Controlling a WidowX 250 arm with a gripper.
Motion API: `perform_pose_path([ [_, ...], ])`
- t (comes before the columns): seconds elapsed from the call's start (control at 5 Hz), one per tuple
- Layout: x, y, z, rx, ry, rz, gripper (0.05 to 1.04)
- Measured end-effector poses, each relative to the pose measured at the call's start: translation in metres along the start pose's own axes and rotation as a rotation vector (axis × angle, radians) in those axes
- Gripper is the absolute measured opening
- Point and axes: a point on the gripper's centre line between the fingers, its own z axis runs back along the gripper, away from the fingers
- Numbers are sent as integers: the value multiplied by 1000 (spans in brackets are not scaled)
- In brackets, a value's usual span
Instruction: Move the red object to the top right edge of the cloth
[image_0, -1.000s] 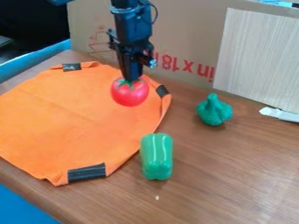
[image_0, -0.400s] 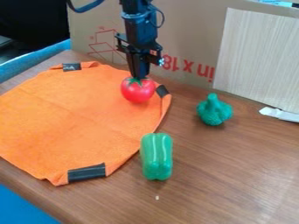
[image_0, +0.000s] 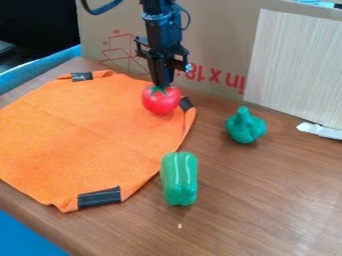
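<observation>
Gripper (image_0: 161, 86): nearly closed, pinching the tomato (image_0: 161, 102) by its green top
Tomato: over at the orange cloth's (image_0: 87, 135) upper right edge, near a black patch (image_0: 186, 104)
Green pepper (image_0: 179, 179): on the bench (image_0: 247, 200), right beside the cloth
Bumpy green piece (image_0: 245, 128): farther right

The cloth (image_0: 80, 130) lay on the left side of the table (image_0: 260, 200). The gripper (image_0: 162, 86) held the tomato (image_0: 161, 101) at the cloth's far right corner, next to 1 of its 3 tape bits (image_0: 186, 104). The pepper (image_0: 179, 180) was just right of the cloth, near the front. The broccoli (image_0: 245, 126) was behind it, more to the right. The cardboard (image_0: 214, 40) stood at the back.
</observation>
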Motion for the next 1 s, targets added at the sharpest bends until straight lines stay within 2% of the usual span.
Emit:
perform_pose_path([
  [0.2, -4, -3, -8, -19, -2, 33, 240],
  [0.4, -9, -1, 23, -48, -60, 35, 474],
  [0.6, -18, 1, 68, -119, -141, 32, 750],
  [0.8, -48, -2, 124, -149, -221, 33, 991],
  [1.0, -86, -13, 168, -121, -206, -3, 1001],
])
